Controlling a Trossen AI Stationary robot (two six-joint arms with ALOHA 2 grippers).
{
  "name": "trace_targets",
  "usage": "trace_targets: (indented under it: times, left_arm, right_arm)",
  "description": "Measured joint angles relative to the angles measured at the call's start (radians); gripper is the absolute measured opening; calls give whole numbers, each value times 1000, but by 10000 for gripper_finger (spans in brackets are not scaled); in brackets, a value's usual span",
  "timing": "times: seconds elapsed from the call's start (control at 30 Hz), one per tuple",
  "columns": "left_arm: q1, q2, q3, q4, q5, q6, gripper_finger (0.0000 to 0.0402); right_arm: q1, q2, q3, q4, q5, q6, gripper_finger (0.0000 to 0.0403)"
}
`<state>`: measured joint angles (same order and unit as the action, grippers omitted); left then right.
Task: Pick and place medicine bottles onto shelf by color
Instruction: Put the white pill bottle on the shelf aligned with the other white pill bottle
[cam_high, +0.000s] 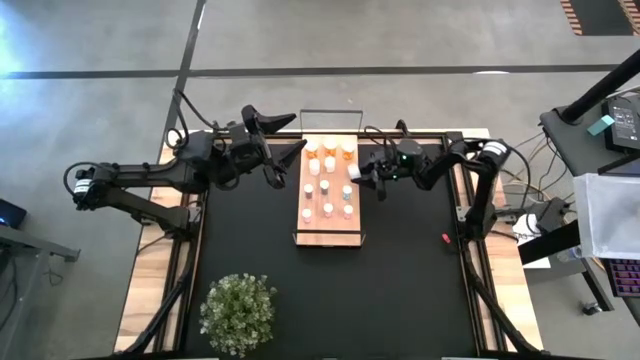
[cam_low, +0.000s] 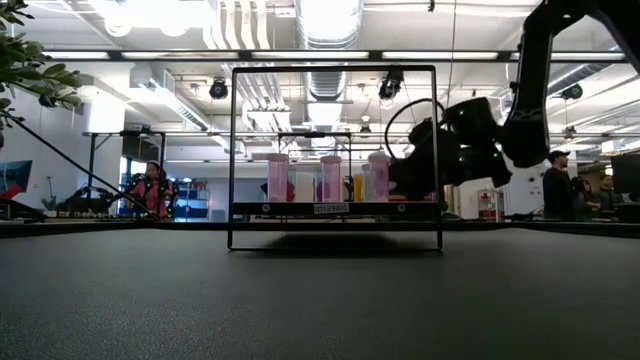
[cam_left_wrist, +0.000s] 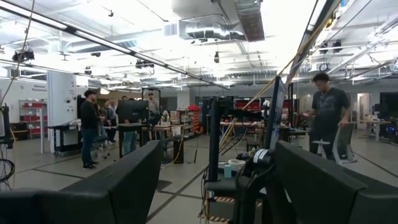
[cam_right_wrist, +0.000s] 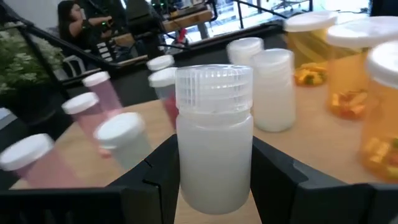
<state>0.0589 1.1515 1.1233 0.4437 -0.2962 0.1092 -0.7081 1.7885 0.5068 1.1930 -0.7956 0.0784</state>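
Observation:
The shelf (cam_high: 312, 232), a light-wood board with a thin black frame, lies mid-table. On it stand several medicine bottles: orange ones (cam_right_wrist: 351, 81) at the far end, white ones (cam_right_wrist: 273, 87) in front of them and pink ones (cam_low: 278, 178) nearer. My right gripper (cam_high: 353, 172) is at the shelf's right edge, shut on a white ribbed-cap bottle (cam_right_wrist: 214, 143). My left gripper (cam_high: 290, 137) hangs open, raised left of the shelf's far end, with nothing between its fingers (cam_left_wrist: 124, 186). My right gripper pinches the white bottle's body (cam_right_wrist: 186, 168) between its two fingers (cam_right_wrist: 283, 177), below the cap. The fingers come in level from the table's right side. The bottle stands upright over the board; whether its base touches the wood I cannot tell.
A potted green plant (cam_high: 238, 312) stands at the near left of the black mat (cam_high: 400, 290). A small red object (cam_high: 446, 238) lies near the mat's right edge. People stand in the room beyond the table (cam_left_wrist: 326, 112).

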Motion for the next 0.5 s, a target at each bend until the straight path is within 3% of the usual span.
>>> trace_targets:
  times: [0.5]
  left_arm:
    - [0, 0, 0, 45, -32, 2, 295]
  right_arm:
    - [-19, 106, 59, 3, 2, -61, 146]
